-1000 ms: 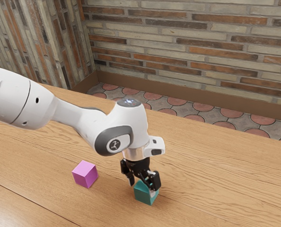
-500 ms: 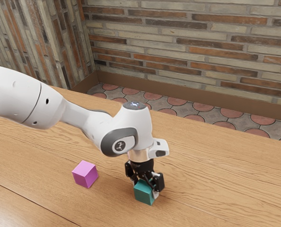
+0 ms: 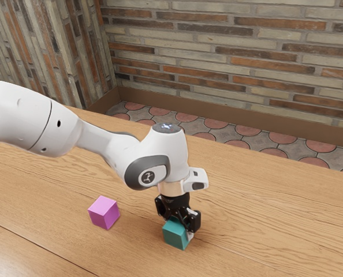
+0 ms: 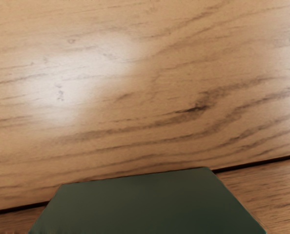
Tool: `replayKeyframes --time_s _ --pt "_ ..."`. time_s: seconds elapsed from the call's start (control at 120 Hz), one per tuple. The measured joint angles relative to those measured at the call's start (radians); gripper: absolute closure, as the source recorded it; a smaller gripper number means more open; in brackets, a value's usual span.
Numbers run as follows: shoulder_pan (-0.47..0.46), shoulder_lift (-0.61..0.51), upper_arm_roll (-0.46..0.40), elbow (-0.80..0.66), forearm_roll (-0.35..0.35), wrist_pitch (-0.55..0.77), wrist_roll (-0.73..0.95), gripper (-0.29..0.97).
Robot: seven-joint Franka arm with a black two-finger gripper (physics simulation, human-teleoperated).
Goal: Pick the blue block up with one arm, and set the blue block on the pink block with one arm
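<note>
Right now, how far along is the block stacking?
Approach looks done: the gripper is down at the blue-green block, which sits on the table. In hand: the grasp, and I can't tell if it's closed. Left: lift it, carry it to the pink block at the exterior view's left, set it on top.
</note>
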Motion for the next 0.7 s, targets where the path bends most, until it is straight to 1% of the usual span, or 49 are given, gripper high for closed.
replayKeyframes --time_s 0.183,0.317,0.4,0.525,0.7 --pt "0.006 -0.037 -0.004 -0.005 -0.001 -0.040 0.012 0.27" --pt "0.014 -0.061 -0.010 -0.003 -0.003 -0.136 0.027 0.27" --pt "0.029 -0.107 -0.014 -0.002 -0.008 -0.208 0.046 0.28" --pt "0.089 -0.156 -0.016 -0.003 -0.033 -0.287 0.099 0.28" --pt "0.156 -0.188 -0.019 -0.006 -0.059 -0.345 0.186 0.28"
